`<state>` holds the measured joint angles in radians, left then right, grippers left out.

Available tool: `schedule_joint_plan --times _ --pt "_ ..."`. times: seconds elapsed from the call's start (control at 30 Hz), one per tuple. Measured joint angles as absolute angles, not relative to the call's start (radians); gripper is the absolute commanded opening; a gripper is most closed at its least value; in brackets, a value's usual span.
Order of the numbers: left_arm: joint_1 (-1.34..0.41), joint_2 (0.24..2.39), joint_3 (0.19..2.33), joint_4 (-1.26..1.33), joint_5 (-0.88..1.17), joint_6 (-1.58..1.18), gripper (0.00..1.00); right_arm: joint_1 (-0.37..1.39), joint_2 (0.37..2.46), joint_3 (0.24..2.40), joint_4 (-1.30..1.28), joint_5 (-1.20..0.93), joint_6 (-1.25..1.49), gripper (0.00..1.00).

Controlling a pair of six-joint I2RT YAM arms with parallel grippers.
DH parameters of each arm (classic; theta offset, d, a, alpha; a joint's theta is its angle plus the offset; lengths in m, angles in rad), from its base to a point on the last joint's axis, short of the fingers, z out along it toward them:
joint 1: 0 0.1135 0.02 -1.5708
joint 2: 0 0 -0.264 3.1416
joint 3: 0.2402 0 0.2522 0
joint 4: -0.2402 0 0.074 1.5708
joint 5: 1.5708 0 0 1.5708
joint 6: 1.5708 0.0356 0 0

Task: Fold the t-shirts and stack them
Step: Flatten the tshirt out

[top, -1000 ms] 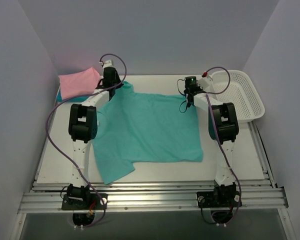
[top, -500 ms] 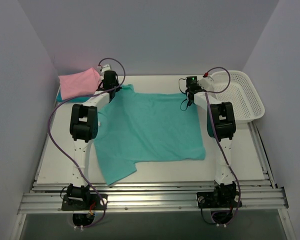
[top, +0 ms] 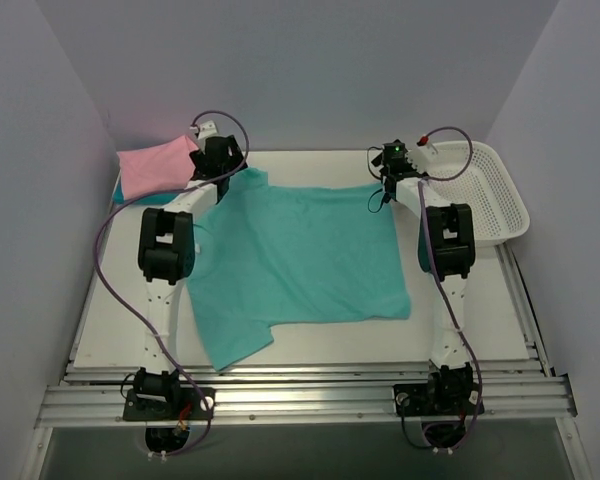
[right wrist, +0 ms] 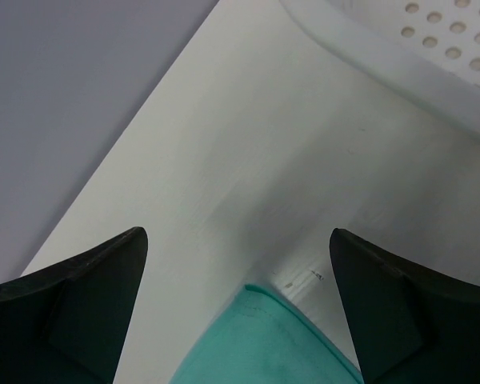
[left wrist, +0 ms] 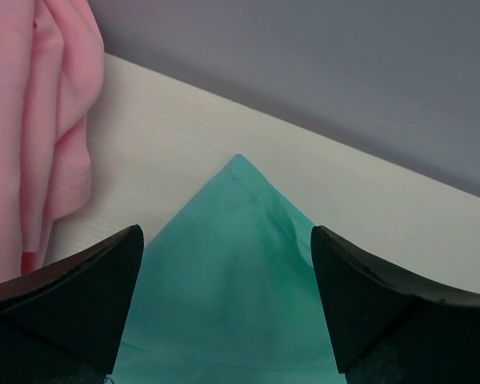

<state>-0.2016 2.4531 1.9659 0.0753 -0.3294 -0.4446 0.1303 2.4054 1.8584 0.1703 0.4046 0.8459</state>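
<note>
Your teal-green t-shirt (top: 300, 255) lies spread flat on the table (top: 110, 310), left gripper (left wrist: 226, 240) and right gripper (right wrist: 238, 240) wide open, empty, over its far corners, so flattening looks done: next grip an edge and fold

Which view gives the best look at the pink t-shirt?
Top external: most of the pink t-shirt shows, folded at the far left of the table. Left wrist catches only its folded edge; right wrist shows none of it.
</note>
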Motion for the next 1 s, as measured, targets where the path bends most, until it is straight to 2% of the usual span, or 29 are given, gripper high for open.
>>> schedule_joint_plan --times 0.17,0.43,0.57,0.73,1.0 --pt "-0.202 2.316 1.851 0.097 -0.377 -0.425 0.94 0.141 2.318 1.777 0.175 0.409 0.820 0.93" --pt "-0.272 1.818 1.493 0.158 -0.525 -0.449 0.94 0.189 1.945 1.524 0.210 0.408 0.792 0.93" --pt "-0.350 1.637 1.274 0.208 -0.577 -0.528 0.95 0.216 1.779 1.325 0.287 0.387 0.800 0.92" --pt "-0.434 1.612 1.044 0.218 -0.574 -0.619 0.98 0.261 1.671 1.048 0.309 0.381 0.810 0.92" --pt "-0.463 1.625 0.907 0.151 -0.562 -0.723 0.99 0.282 1.488 0.787 0.287 0.342 0.857 0.87"
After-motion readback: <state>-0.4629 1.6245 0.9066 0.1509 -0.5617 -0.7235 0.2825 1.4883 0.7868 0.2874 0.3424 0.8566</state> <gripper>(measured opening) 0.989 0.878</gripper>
